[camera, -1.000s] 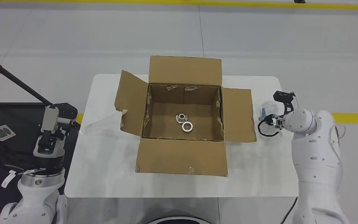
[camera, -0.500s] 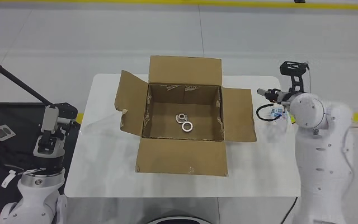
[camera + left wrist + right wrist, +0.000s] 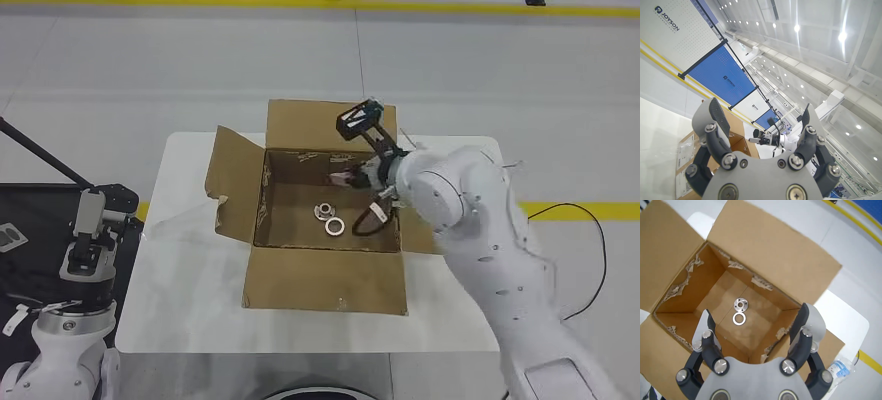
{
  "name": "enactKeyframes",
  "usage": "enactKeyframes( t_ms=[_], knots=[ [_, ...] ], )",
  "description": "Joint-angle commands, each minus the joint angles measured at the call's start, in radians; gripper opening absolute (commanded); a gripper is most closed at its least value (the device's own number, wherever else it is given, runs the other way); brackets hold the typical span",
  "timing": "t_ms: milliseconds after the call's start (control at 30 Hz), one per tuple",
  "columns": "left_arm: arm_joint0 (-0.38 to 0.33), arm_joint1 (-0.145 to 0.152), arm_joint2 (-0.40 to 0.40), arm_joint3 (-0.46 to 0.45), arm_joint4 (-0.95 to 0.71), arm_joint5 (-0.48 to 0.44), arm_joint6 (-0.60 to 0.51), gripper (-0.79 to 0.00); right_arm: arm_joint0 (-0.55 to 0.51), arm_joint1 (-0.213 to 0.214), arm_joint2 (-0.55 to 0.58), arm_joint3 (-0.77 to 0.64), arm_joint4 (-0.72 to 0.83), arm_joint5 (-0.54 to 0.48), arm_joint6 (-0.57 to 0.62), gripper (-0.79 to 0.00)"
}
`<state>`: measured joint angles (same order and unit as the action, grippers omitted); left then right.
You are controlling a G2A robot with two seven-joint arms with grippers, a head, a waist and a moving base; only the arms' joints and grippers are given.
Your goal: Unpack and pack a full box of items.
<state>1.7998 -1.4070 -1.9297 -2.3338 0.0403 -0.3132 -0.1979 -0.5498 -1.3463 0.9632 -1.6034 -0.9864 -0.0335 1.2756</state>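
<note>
Because flange (image 3: 741, 304) and ring (image 3: 739, 318) lie in the box (image 3: 330, 285), we poise the right pincer (image 3: 755, 309) wide, empty, above its 1 o'clock rim.

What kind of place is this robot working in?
Probably a big factory or test hall: rows of ceiling lights high overhead, a yellow floor line, and blue partition panels.
</note>
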Motion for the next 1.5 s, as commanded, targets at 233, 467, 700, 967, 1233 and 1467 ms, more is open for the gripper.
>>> enactKeyframes(
  t_ms=[233,467,700,967,1233,1467],
  knots=[
    [0.004,0.003,-0.025,0.015,-0.003,0.012,0.011,0.000,0.113,-0.064,-0.208,0.211,0.077,-0.001,0.063,-0.108],
    [0.000,0.005,-0.027,0.018,-0.007,0.018,0.009,0.000,0.145,-0.117,-0.312,0.370,0.113,0.026,-0.010,-0.292],
    [0.000,0.005,-0.027,0.018,-0.007,0.018,0.009,0.000,0.190,-0.172,-0.375,0.563,0.128,0.062,-0.088,-0.400],
    [0.000,0.005,-0.027,0.018,-0.007,0.018,0.009,0.000,0.235,-0.233,-0.410,0.741,0.187,0.041,-0.152,-0.400],
    [0.000,0.005,-0.027,0.018,-0.007,0.018,0.009,0.000,0.266,-0.285,-0.439,0.877,0.204,0.021,-0.194,-0.471],
    [0.000,0.005,-0.027,0.018,-0.007,0.018,0.009,0.000,0.285,-0.321,-0.455,0.962,0.193,0.020,-0.223,-0.480]
  ],
)
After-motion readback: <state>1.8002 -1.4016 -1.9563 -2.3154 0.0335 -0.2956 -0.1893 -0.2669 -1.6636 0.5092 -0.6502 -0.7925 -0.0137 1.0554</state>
